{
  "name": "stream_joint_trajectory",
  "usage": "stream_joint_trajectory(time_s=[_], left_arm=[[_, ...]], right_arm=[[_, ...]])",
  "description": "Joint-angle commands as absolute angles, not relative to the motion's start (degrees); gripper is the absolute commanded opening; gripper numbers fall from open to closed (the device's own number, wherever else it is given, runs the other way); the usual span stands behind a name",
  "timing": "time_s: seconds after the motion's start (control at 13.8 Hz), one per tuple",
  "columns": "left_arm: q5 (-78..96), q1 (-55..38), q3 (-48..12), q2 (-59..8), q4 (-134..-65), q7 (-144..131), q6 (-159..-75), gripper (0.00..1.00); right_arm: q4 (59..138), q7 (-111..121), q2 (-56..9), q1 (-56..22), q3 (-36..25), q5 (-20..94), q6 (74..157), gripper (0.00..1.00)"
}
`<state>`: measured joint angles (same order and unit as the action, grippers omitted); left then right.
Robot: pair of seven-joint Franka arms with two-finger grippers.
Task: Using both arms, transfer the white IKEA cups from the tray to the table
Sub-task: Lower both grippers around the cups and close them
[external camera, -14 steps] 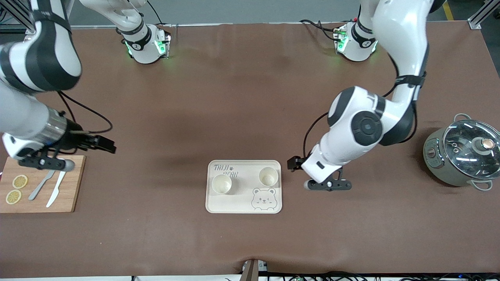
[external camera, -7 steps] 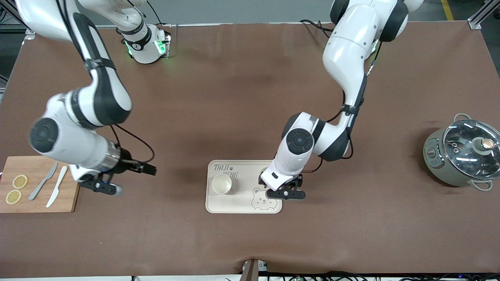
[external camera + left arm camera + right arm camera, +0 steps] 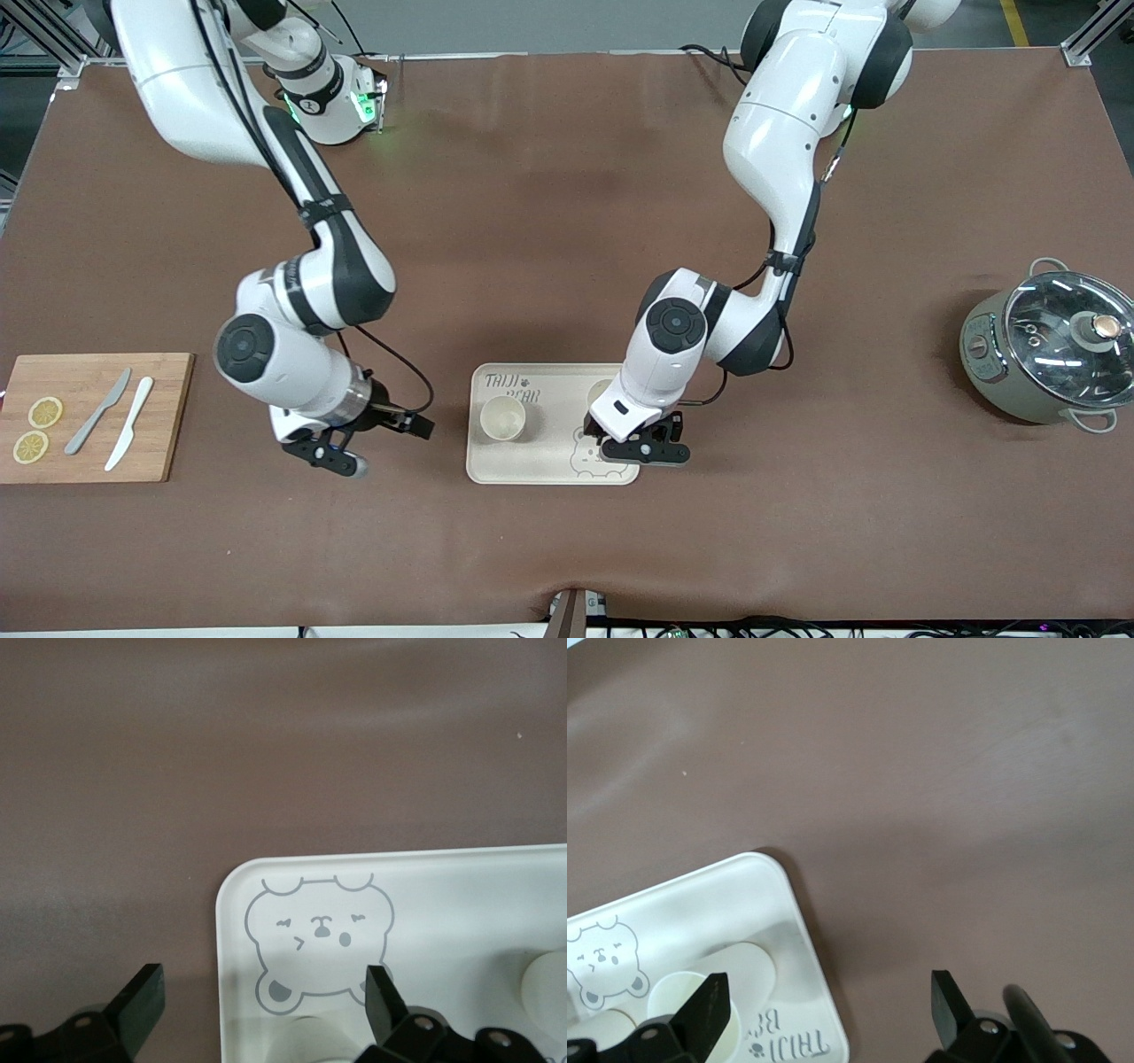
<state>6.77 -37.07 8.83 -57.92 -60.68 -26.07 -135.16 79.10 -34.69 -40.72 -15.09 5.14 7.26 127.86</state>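
Having swung in, left gripper, jaws spread, hung over cream rimmed tray; right gripper, likewise spread, neared; small white tapered cups unlifted.

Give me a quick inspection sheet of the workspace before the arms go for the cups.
Surface: table under brown cloth, slightly wrinkled.
Job's things: tray holds both cups; one cup stands clear, the other cup is mostly hidden under the left arm.
Clutter: cutting board with two lemon slices and two knives at the right arm's end; lidded pot at the left arm's end.
Grippers: left gripper open, over the tray's bear corner; right gripper open, over bare cloth beside the tray.
Cables: bundle at the table's near edge.
Surroundings: grey floor and metal frame parts beyond the table's far edge.
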Motion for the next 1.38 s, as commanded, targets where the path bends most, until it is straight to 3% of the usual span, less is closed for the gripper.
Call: stream_joint_trajectory(time_s=[0.0,0.22,0.43,0.87,1.09,1.16,1.3], left_arm=[[6.42,-37.44,8.88,-57.66,-59.5,-26.02,-132.21,1.0],[5.98,-37.44,9.05,-53.79,-61.34,-24.1,-128.86,1.0],[6.06,-37.44,9.05,-52.04,-61.79,-20.48,-120.34,1.0],[6.15,-37.88,8.7,-51.77,-65.83,-18.63,-117.77,1.0],[6.68,-37.88,8.7,-51.94,-65.83,-18.72,-118.47,1.0],[6.59,-37.79,8.7,-52.03,-65.74,-18.72,-118.65,1.0],[6.68,-37.88,8.7,-52.03,-65.74,-18.89,-119.35,1.0]], right_arm=[[76.64,-36.56,-43.32,-17.57,4.57,7.03,128.93,1.0],[76.55,-38.49,-45.43,-20.21,4.13,5.28,131.3,1.0],[76.46,-40.69,-47.89,-22.32,4.04,3.17,133.5,1.0],[75.67,-41.31,-49.39,-24.17,4.04,1.15,133.86,0.99],[75.67,-40.87,-49.39,-24.17,4.13,-2.28,133.68,0.42],[75.59,-40.96,-49.39,-24.17,4.13,-2.29,133.68,0.27],[75.59,-41.13,-49.31,-24.17,4.22,-2.29,133.68,0.1]])
